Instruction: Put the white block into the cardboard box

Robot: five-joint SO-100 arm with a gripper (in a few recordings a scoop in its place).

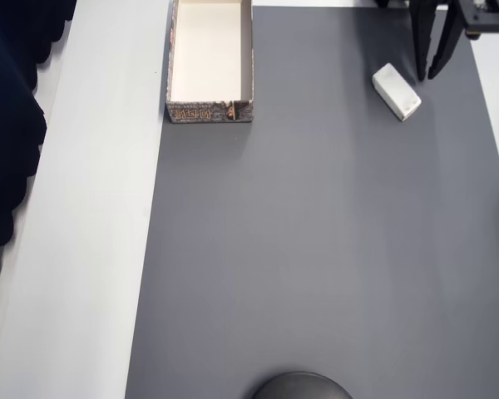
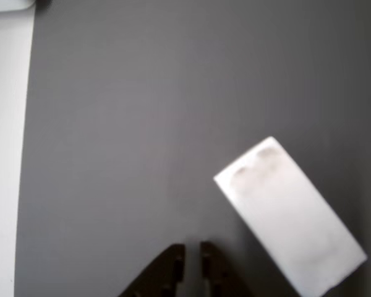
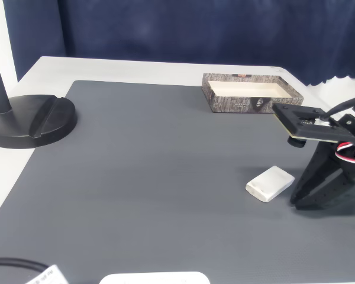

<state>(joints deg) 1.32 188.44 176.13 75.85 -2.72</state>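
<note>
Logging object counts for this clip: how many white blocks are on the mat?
1. The white block lies flat on the grey mat, just beside the gripper, far from the cardboard box.

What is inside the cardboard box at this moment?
Nothing: the overhead view shows the cardboard box with a bare cream floor. The white block lies apart on the grey mat, beside the gripper. In the fixed view, the near wall hides part of the floor.
</note>
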